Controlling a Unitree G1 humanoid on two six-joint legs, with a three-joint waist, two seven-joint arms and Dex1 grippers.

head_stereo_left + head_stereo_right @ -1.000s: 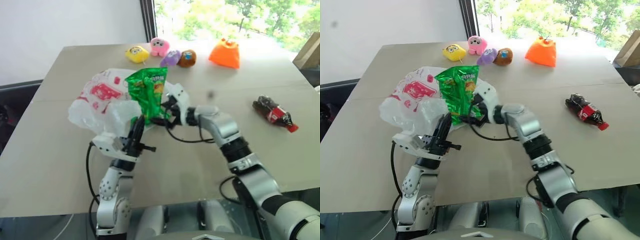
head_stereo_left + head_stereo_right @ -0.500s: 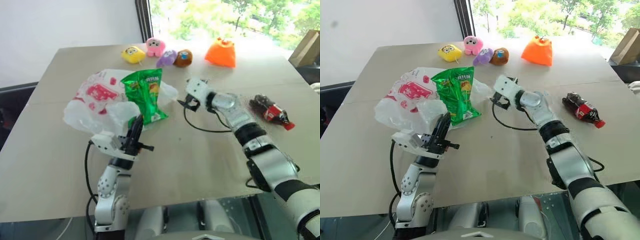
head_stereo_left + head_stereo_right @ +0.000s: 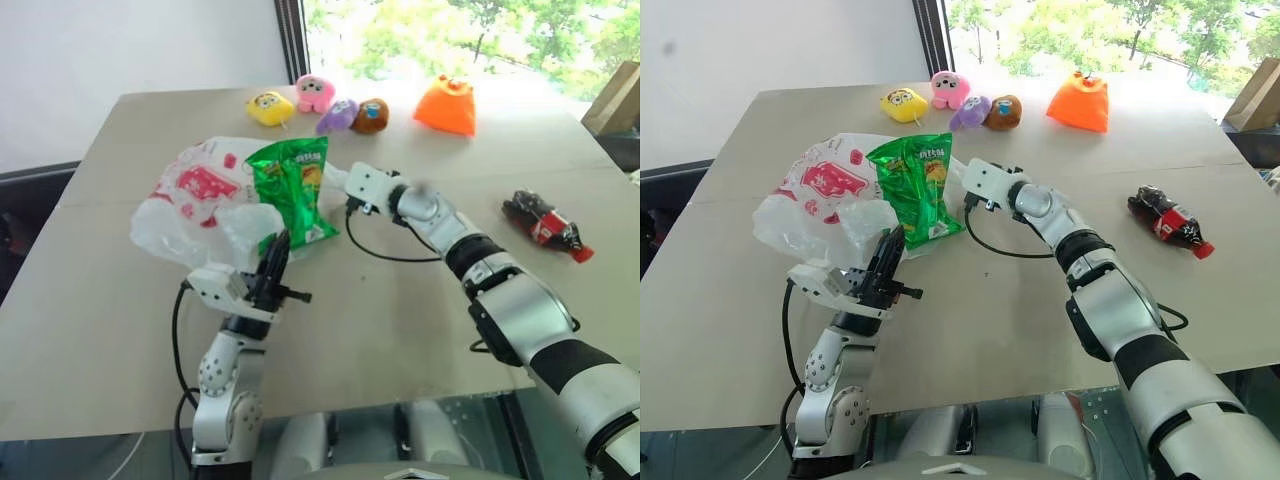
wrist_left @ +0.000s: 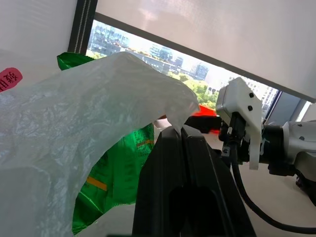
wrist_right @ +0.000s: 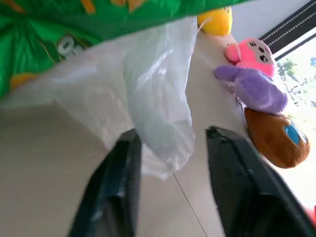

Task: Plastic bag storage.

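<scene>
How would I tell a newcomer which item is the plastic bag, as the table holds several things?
Look at the table's middle left part, just ahead of the left gripper, which pinches its edge. The plastic bag is the crinkly translucent white heap with red print, unlike the shiny green snack packet resting against it.

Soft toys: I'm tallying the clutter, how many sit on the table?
4, in a row at the table's far edge: yellow toy, pink toy, purple toy, brown toy. None looks hidden.
</scene>
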